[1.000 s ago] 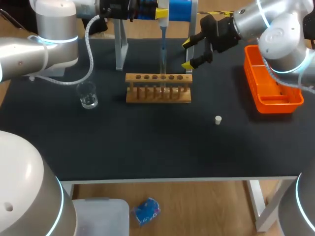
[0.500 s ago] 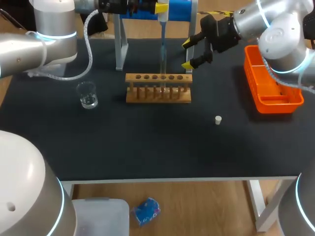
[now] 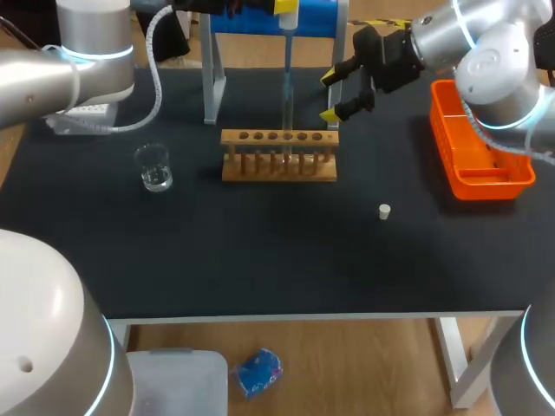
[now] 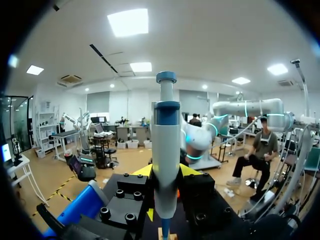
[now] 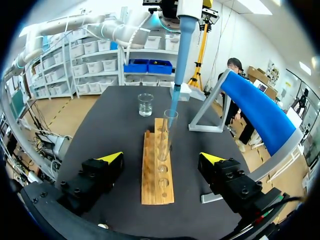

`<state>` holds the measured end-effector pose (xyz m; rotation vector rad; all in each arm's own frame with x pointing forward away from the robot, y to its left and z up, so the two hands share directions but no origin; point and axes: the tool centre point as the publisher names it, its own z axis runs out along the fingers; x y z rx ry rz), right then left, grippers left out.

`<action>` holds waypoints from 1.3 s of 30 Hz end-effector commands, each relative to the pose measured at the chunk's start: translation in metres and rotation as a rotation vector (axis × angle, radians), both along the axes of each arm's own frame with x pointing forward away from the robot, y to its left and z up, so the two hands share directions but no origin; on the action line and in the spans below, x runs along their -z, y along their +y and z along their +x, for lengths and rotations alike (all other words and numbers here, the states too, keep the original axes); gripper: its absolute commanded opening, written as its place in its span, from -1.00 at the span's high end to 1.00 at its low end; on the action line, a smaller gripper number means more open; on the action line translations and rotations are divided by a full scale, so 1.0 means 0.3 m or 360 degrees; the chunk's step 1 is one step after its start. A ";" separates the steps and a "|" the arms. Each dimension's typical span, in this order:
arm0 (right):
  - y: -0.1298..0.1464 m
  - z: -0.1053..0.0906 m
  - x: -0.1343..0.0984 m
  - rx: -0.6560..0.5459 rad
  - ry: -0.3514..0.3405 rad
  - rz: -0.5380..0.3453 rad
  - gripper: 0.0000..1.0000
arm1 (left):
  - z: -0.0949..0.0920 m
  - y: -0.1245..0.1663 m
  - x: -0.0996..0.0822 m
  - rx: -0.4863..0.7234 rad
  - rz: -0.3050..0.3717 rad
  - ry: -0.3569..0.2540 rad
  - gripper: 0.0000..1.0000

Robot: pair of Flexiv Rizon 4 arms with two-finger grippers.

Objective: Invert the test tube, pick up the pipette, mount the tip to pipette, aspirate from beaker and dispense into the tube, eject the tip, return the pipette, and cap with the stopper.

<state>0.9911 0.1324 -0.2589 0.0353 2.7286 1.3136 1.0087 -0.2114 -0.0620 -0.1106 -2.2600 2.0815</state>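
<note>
Pipette point(image 5: 185, 27) clamped upright in left gripper point(image 4: 165, 172), tip seemingly just inside the tube point(image 5: 167, 135) in the rack point(image 3: 278, 156). Right gripper point(image 5: 161, 157) wide, flanking rack. Keep vertical and centred; dispense slowly, clear of glass.

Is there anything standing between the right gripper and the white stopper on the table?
Nothing visible. The right gripper hangs open beyond the right end of the wooden rack; the stopper lies alone on bare table, clear of the rack.
</note>
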 end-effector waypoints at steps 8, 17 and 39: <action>0.000 0.000 0.001 0.0000 0.0000 -0.0001 -1.00 | 0.005 0.002 -0.086 0.0005 0.0024 -0.0020 1.00; 0.000 0.000 0.001 0.0000 0.0000 -0.0001 -1.00 | 0.003 -0.003 -0.168 0.0016 0.0041 -0.0025 1.00; 0.000 0.000 0.001 0.0000 0.0000 -0.0001 -1.00 | -0.249 -0.059 -0.323 -0.0051 0.0099 -0.0124 1.00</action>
